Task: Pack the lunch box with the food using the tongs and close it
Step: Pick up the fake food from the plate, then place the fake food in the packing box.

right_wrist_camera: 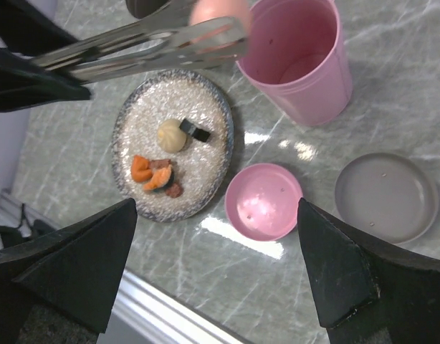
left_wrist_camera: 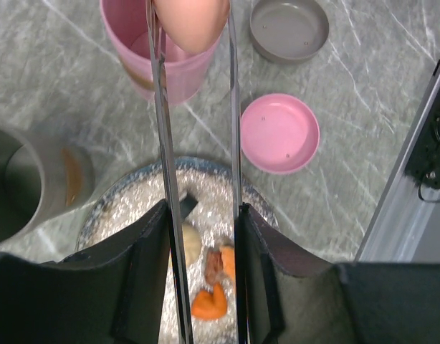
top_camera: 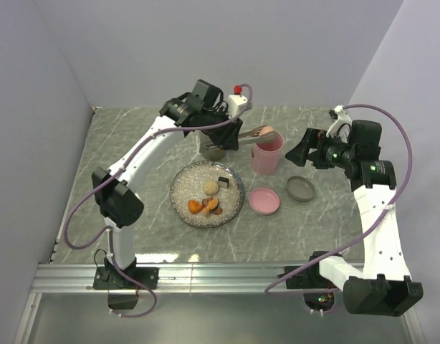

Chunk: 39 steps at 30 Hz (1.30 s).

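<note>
Top external view: left gripper [top_camera: 226,135] clamped on the tongs [top_camera: 250,134], whose tips pinch the pink egg [top_camera: 267,131] above the pink cup [top_camera: 268,156]; right gripper [top_camera: 304,152] splayed, empty. Left wrist view: egg cropped at top edge; loading step, next likely lower, then release. Right wrist view: beige ball [right_wrist_camera: 171,135], dark cube [right_wrist_camera: 195,130] and orange chunks [right_wrist_camera: 150,174] on the plate [right_wrist_camera: 127,122]; cup's interior partly hidden.
</note>
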### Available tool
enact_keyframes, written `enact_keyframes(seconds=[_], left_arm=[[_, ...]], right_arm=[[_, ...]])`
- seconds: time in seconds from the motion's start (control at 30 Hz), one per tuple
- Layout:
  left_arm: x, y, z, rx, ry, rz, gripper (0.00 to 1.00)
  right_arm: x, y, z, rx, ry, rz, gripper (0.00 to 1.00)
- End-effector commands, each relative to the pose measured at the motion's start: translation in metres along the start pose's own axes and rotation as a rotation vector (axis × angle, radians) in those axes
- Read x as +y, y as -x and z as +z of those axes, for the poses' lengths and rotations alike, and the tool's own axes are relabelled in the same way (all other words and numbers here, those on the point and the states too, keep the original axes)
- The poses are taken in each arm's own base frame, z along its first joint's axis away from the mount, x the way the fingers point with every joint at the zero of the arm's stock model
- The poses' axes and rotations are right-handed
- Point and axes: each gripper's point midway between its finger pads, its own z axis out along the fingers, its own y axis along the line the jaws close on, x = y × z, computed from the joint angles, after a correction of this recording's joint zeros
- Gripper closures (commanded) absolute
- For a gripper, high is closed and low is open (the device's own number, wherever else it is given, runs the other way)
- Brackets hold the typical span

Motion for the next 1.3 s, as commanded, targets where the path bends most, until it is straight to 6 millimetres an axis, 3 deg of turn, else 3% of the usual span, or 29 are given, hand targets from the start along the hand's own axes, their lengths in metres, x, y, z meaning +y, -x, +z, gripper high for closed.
enact_keyframes(seconds=[0.0, 0.1, 0.27, 0.47, 0.57, 0.73, 0.83, 0.93, 0.97, 1.03, 1.07, 1.13, 1.17, 1.2, 1.27], left_arm=[[0.004, 0.037, 0.002, -0.104, 0.037, 0.014, 0.80], [0.008, 0.036, 0.015, -0.096, 0.034, 0.007, 0.79], [0.016, 0.027, 0.031, -0.058, 0.046, -0.001, 0.72], [0.018, 0.027, 0.034, -0.059, 0.045, 0.009, 0.56], [0.015, 0.032, 0.031, -0.074, 0.037, 0.013, 0.40], [0.012, 0.038, 0.024, -0.095, 0.032, 0.019, 0.33], [0.006, 0.042, 0.013, -0.110, 0.016, 0.031, 0.34], [-0.005, 0.043, -0.007, -0.138, -0.026, 0.029, 0.33], [-0.010, 0.048, -0.024, -0.162, -0.017, 0.044, 0.32], [-0.015, 0.036, -0.032, -0.143, -0.030, 0.058, 0.31], [-0.023, 0.038, -0.049, -0.160, -0.025, 0.075, 0.30], [-0.025, 0.017, -0.056, -0.117, -0.026, 0.072, 0.31], [-0.030, 0.015, -0.071, -0.129, -0.026, 0.087, 0.31], [-0.025, -0.002, -0.074, -0.100, -0.038, 0.064, 0.31], [-0.031, -0.018, -0.095, -0.094, -0.058, 0.071, 0.30]], right_arm=[[0.015, 0.012, -0.007, 0.004, 0.054, 0.025, 0.00], [0.008, 0.014, -0.009, 0.000, 0.027, -0.011, 0.00], [0.015, 0.017, -0.013, -0.017, 0.074, -0.022, 0.00], [0.010, 0.023, -0.013, -0.023, 0.067, -0.019, 0.00], [0.009, 0.023, -0.013, -0.020, 0.067, -0.033, 0.00], [0.002, 0.019, -0.011, -0.009, 0.043, -0.039, 0.00], [0.002, 0.019, -0.012, -0.006, 0.041, -0.048, 0.00], [-0.001, 0.019, -0.013, -0.005, 0.024, -0.054, 0.00], [-0.001, 0.020, -0.014, -0.007, 0.021, -0.061, 0.00], [-0.002, 0.019, -0.014, -0.002, 0.016, -0.062, 0.00], [-0.002, 0.019, -0.014, -0.002, 0.015, -0.068, 0.00], [-0.003, 0.020, -0.015, -0.002, 0.011, -0.073, 0.00], [-0.003, 0.020, -0.015, -0.005, 0.010, -0.079, 0.00], [-0.003, 0.020, -0.015, -0.006, 0.009, -0.081, 0.00], [-0.003, 0.021, -0.015, -0.011, 0.009, -0.090, 0.00]])
